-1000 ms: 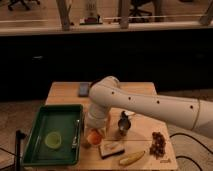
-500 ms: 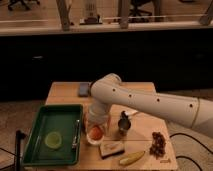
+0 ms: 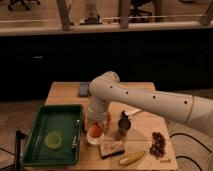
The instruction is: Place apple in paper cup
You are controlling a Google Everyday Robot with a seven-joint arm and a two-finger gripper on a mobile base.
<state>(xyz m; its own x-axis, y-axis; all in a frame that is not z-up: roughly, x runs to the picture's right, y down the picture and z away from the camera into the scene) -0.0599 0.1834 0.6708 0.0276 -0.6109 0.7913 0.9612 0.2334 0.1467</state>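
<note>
The hand (image 3: 96, 119) has come down over the paper cup (image 3: 94, 142), just right of the green tray (image 3: 50, 122). The apple (image 3: 95, 131) is still at the fingers, above the cup's mouth, so placement looks nearly done. Whether the hand is opening to release it, I cannot tell.
</note>
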